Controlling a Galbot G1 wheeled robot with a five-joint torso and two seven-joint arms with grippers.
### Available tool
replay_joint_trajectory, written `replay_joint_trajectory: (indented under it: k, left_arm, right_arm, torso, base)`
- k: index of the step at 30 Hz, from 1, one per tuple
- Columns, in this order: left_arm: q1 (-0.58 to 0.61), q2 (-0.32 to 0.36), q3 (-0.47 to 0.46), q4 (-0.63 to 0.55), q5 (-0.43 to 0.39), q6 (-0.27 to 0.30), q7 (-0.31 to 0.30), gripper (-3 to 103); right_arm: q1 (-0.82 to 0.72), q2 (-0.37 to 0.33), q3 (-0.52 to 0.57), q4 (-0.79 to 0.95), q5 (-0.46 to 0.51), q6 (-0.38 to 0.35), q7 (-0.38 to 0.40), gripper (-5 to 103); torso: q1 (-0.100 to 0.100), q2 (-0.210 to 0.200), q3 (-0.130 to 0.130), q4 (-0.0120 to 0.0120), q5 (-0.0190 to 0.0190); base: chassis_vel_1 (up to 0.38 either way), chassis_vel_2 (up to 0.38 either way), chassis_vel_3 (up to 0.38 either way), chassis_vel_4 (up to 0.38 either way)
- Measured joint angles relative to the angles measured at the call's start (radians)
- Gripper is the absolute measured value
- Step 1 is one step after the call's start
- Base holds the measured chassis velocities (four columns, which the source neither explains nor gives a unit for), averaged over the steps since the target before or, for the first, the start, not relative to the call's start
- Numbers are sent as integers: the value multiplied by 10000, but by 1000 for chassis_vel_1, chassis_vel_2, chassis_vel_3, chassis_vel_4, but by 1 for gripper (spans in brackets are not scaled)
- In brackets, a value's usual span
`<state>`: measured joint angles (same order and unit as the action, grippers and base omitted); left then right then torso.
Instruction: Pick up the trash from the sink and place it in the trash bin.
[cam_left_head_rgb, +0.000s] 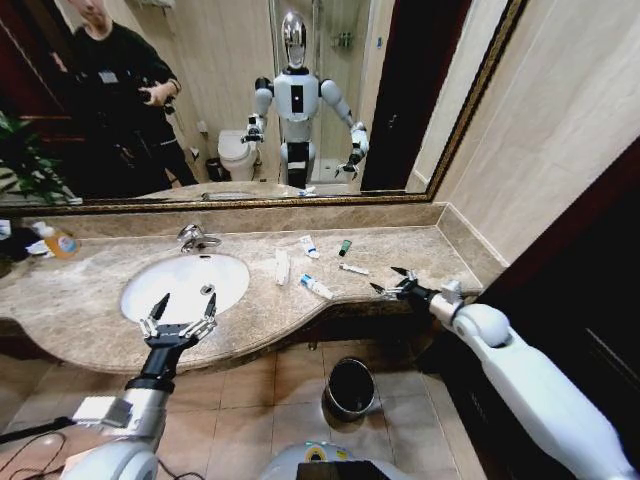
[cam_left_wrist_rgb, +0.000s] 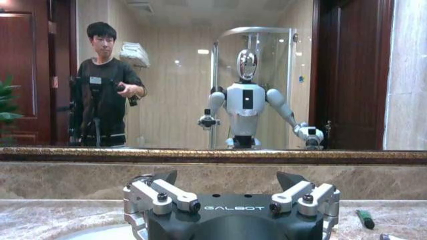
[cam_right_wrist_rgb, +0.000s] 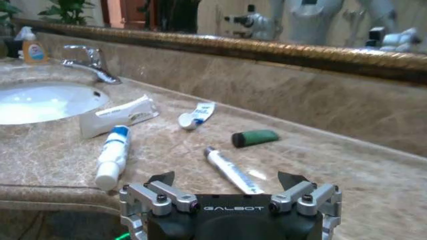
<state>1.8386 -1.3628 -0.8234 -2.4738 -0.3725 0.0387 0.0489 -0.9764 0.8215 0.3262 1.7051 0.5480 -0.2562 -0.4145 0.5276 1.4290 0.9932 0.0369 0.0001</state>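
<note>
Both jaws open | trash (cam_left_head_rgb: 316, 286) on marble top (cam_left_head_rgb: 90, 300) | bin (cam_left_head_rgb: 350, 388) on floor

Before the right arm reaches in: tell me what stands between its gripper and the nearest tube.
Nothing visible does. The open right gripper hovers over bare marble counter; the thin white tube lies just ahead, with no other item between.

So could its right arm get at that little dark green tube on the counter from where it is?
Probably yes. The right gripper hovers open over the marble counter, and the dark green tube lies just ahead with bare marble between them.
</note>
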Motion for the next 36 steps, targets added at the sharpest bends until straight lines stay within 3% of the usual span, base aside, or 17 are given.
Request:
replay_joint_trajectory:
  k: [10, 17, 24, 36]
  left_arm:
    - [0, 0, 0, 0, 0, 0, 0, 100]
    - [0, 0, 0, 0, 0, 0, 1, 100]
    - [0, 0, 0, 0, 0, 0, 0, 100]
    - [0, -1, 0, 0, 0, 0, 0, 100]
  right_arm:
    - [1762, 331, -1801, -808, 55, -108, 338, 100]
    - [3400, 590, -2942, -1951, 240, -244, -210, 100]
    - [4070, 663, -3471, -2827, 344, -882, -1007, 100]
    - [4829, 1095, -4006, -4092, 402, -995, -940, 100]
  torso:
    - [0, 0, -1, -2, 1]
    - [1, 0, -1, 0, -2]
    - [0, 0, -1, -2, 0]
    - [0, 0, -1, -1, -1]
  base:
    - [0, 0, 0, 0]
    - [0, 0, 0, 0]
    - [0, 0, 0, 0]
    - [0, 0, 0, 0]
